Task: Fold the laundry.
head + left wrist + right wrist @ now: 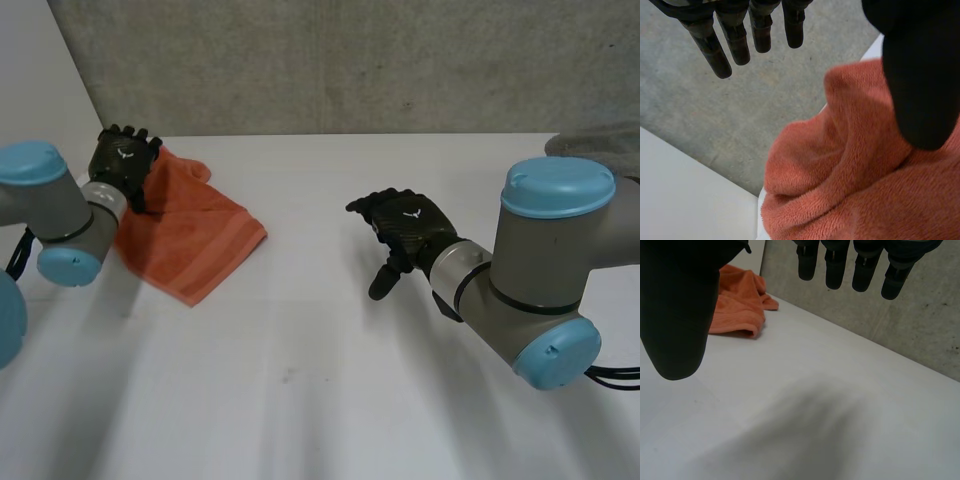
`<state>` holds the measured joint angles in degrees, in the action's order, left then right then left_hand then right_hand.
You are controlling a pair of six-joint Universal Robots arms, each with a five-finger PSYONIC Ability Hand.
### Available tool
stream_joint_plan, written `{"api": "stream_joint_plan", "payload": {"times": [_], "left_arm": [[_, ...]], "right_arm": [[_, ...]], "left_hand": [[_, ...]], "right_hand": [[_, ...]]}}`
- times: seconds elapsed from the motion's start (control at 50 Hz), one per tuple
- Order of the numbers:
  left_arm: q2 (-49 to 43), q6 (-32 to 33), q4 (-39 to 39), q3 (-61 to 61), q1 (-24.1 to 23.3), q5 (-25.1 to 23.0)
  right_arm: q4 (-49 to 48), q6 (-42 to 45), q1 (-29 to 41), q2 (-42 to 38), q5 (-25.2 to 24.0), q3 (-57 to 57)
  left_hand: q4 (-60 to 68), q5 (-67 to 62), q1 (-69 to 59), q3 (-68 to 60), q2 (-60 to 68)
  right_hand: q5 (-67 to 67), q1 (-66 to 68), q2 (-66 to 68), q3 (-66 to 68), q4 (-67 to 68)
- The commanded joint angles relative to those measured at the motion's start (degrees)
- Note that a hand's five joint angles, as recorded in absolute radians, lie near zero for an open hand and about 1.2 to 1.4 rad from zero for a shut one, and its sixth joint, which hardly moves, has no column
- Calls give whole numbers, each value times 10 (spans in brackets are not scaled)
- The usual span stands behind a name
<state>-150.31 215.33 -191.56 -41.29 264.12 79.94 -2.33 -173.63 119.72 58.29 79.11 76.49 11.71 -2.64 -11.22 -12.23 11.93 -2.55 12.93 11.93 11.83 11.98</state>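
- Left hand (125, 160) sits over the far-left corner of the orange towel (195, 235), at the table's far left.
- Left wrist view: fingers (710, 50) straight and spread away from the thumb (920, 75), nothing clamped between them. The thumb is above the bunched cloth; cannot tell if it touches.
- Towel lies diagonally on the white table (330, 380), mostly flat. It is rumpled into soft folds at the corner under the left hand, and its near corner points toward the table's middle.
- Right hand (405, 225) hovers over bare table near the middle, well apart from the towel.
- Right wrist view: fingers (835, 270) straight, thumb (675, 315) set wide from them, holding nothing; the towel is off past the thumb.
- Grey concrete wall (350, 60) runs behind the table's far edge.
- Grey fuzzy item (600, 148) sits at the far right, partly behind the right arm (550, 260); cannot tell what it is.
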Motion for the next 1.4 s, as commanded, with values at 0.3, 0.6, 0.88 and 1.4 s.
{"api": "stream_joint_plan", "payload": {"times": [0.3, 0.6, 0.88, 1.4], "left_arm": [[-208, 5, -15, 250, 53, -145], [-173, 22, -87, 214, 36, -111], [212, -164, -145, -115, -103, -59], [262, -264, 65, -307, -385, 141]], "right_arm": [[0, 15, 6, -8, -2, 1], [-1, 15, 7, -1, -1, 3], [2, 11, -23, 17, 2, -11], [75, -22, -159, 49, -4, -89]], "left_hand": [[126, -117, -131, -121, 124], [683, -674, -688, -678, 681], [683, -674, -688, -678, 681], [522, -513, -527, -517, 520]], "right_hand": [[25, -29, -19, -18, -20], [25, -29, -19, -18, -20], [25, -29, -19, -18, -20], [25, -29, -19, -18, -20]]}}
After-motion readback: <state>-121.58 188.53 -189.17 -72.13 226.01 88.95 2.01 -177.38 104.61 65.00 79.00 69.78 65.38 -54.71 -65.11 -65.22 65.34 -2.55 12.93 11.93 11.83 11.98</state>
